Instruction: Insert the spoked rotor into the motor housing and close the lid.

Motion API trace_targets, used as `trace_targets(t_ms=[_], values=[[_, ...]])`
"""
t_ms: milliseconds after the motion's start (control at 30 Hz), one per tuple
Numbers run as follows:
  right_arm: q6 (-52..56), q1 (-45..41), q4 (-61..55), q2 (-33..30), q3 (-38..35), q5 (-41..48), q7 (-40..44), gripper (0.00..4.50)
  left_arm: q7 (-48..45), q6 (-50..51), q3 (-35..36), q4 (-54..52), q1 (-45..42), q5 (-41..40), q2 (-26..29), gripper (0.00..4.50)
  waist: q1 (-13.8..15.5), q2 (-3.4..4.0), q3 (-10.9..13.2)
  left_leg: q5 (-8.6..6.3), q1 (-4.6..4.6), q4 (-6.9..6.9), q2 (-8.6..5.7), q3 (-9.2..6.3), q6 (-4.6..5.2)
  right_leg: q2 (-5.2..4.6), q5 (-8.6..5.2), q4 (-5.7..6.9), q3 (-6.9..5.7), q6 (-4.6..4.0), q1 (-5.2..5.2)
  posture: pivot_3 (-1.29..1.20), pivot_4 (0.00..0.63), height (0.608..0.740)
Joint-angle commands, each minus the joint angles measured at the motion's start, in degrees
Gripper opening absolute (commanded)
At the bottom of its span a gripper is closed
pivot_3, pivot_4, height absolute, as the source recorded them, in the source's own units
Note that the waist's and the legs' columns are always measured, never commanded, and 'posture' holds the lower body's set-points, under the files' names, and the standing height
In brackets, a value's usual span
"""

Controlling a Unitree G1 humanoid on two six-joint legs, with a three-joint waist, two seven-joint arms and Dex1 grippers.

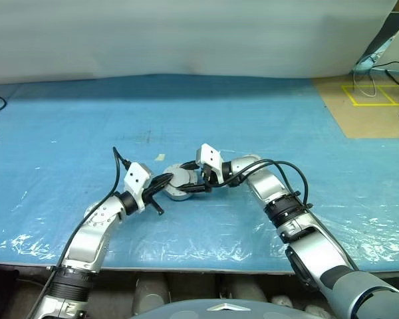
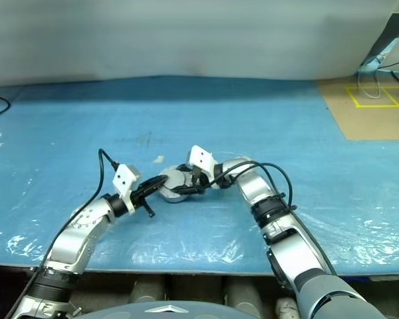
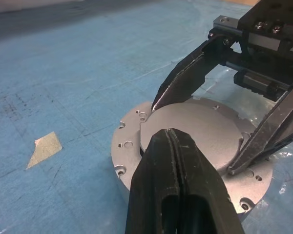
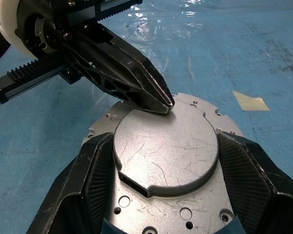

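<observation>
1. The left gripper (image 1: 161, 189) reaches in from about 7 o'clock of the scene, its forearm angled up toward the table's middle. Its two black fingers (image 3: 178, 180) are pressed together with nothing between them, and their joined tip rests on the raised flat top of the motor housing (image 4: 166, 156).
2. The right gripper (image 1: 198, 181) comes in from about 4 o'clock, wrist bent so it points across toward the robot's left. Its fingers (image 4: 95, 180) stand wide apart, one on each side of the housing's raised round part, clasping it.
3. The motor housing sits on the blue sheet (image 1: 266, 113) at the scene's centre, between the two grippers.
4. A small scrap of tape (image 1: 159, 157) lies just beyond, at about 11 o'clock of the housing.
</observation>
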Motion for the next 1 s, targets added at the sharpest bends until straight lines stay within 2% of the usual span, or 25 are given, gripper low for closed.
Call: trace_targets(t_ms=[33, 500, 800, 1000], values=[[2.7, 3.0, 6.0, -2.0, 1.2, -3.8, -3.2, 2.97, 0.1, -0.1, -0.3, -1.4, 0.9, 1.2, 0.7, 0.02, 0.0, 0.0, 0.0, 0.0, 0.01, 0.0, 0.0, 0.0, 0.0, 0.0, 0.0, 0.0, 0.0, 0.0, 0.0, 0.0, 0.15, 0.74], [2.2, 2.5, 6.6, -2.0, 0.6, -3.5, -3.4, 2.97, 3.0, 3.0, -2.7, -3.6, 1.6, 5.6, 0.6, 0.02, 0.0, 0.01, 0.0, 0.0, 0.02, -0.03, -0.01, -0.09, 0.0, -0.01, -0.01, -0.04, 0.0, 0.02, 0.02, 0.0, 0.15, 0.74], [1.4, 2.4, 7.4, -1.3, 0.8, -3.6, -3.8, 2.97, 4.4, 9.6, -5.8, -6.7, 0.8, 9.2, 2.4, 0.02, 0.0, 0.05, 0.0, 0.0, 0.0, -0.11, -0.02, -0.27, 0.01, -0.02, -0.02, -0.21, 0.0, 0.04, 0.04, 0.0, 0.15, 0.74], [1.9, 3.2, 6.1, -1.6, 0.6, -3.2, -3.7, 2.97, 4.2, 7.5, -6.1, -6.2, 0.8, 10.8, 3.4, 0.02, -0.1, 0.18, -0.1, 0.0, 0.01, -0.3, -0.02, -0.29, 0.01, 0.01, -0.02, -0.61, -0.03, 0.04, 0.14, 0.0, 0.15, 0.74]])
